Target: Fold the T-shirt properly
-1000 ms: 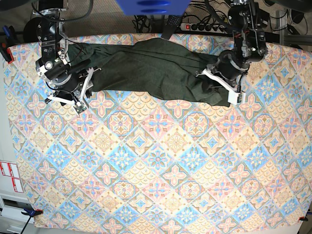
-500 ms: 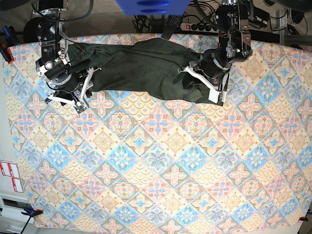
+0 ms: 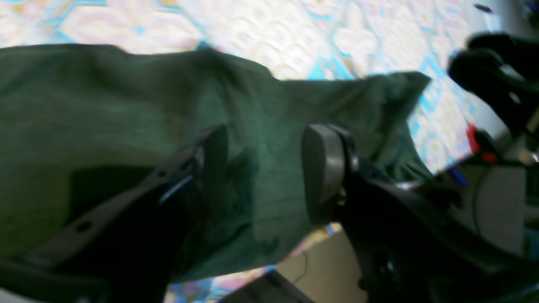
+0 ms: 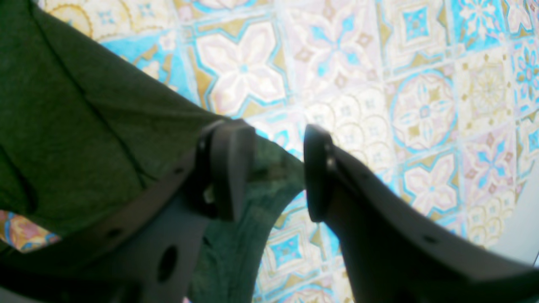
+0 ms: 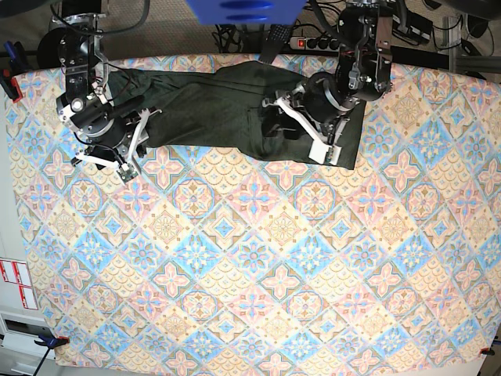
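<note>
Your shirt [image 5: 227, 110] lies bunched in a long band across the far edge of the patterned tablecloth [image 5: 250, 266], running from one arm to the other, with its end on the left arm's side doubled over onto the body of the cloth. The step in hand looks like the release of that fold, so let the fabric drop flat before you lift away: back the left claw [image 3: 263, 172] straight up and off, not sideways, or a finger may catch a ridge and drag the flap askew. In the left wrist view that claw is spread, with the green cloth showing between its two pads [image 3: 322, 172]; nothing is pinched, though the pad on the picture's left may be brushing the fabric, and the blur does not let you be sure. Next, smooth the wrinkles toward the middle, since the band looks uneven and the task seems far from done. The right claw [image 4: 278, 168] sits at the shirt's other end with its jaws parted; one pad [image 4: 229, 168] hovers over the hem, the other stands clear over bare tablecloth, so it grips nothing. Keep it steady.
</note>
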`<state>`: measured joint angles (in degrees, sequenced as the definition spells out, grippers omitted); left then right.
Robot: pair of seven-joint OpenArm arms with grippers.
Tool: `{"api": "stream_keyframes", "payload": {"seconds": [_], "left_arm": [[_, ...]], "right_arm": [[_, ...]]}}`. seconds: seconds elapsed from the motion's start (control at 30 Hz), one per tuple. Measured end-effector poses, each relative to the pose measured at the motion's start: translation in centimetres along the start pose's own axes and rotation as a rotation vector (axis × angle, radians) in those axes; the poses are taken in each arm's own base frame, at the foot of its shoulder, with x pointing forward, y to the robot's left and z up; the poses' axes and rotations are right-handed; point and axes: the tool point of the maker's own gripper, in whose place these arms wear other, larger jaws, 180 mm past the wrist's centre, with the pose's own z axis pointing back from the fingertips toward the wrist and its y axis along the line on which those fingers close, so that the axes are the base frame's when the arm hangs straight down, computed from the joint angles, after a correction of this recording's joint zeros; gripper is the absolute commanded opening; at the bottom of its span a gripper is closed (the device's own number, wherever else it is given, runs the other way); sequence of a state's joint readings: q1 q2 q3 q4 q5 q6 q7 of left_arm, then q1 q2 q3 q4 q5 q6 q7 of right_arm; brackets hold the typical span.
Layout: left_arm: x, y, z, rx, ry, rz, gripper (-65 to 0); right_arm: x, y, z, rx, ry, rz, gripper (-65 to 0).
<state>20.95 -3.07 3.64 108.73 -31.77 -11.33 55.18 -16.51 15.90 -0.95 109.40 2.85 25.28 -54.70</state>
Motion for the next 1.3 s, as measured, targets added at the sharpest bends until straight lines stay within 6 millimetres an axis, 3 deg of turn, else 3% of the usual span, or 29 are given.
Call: {"api": "stream_keyframes", "payload": {"seconds": [0.13, 0.3, 0.37, 0.53, 0.8, 0.97, 1.1, 1.3], "left_arm": [[2.3, 1.7, 1.9, 0.047, -0.069, -0.031, -35.4], [2.6, 5.8, 4.0, 0.150, -0.057, -0.058, -35.4], [3.1, 7.6, 5.0, 0.199, -0.065, -0.069, -35.4], [4.2, 9.8, 6.4, 0.263, -0.088, -0.076, -35.0], [3.6, 11.2, 6.4, 0.284, -0.066, -0.058, -34.9], [2.6, 11.8, 6.1, 0.290, -0.037, -0.034, -34.9], [2.6, 11.7, 6.0, 0.287, -0.040, -0.034, -34.9], [2.6, 11.6, 6.0, 0.285, -0.040, -0.035, -34.9]], "right_arm": [[0.1, 0.0, 0.0, 0.000, -0.002, 0.000, -41.8], [-0.5, -0.1, -0.2, 0.003, 0.018, 0.000, -41.3], [-2.0, -0.1, -0.8, 0.018, 0.061, -0.011, -41.3], [-6.9, -0.3, -2.2, 0.027, 0.211, -0.051, -36.7], [-8.3, 0.3, -2.8, 0.052, 0.247, -0.076, -32.5], [-10.7, 1.0, -3.3, 0.077, 0.313, -0.099, -32.6], [-10.8, 1.5, -3.6, 0.105, 0.303, -0.137, -32.7], [-10.8, 2.0, -4.0, 0.185, 0.243, -0.346, -32.8]]}}
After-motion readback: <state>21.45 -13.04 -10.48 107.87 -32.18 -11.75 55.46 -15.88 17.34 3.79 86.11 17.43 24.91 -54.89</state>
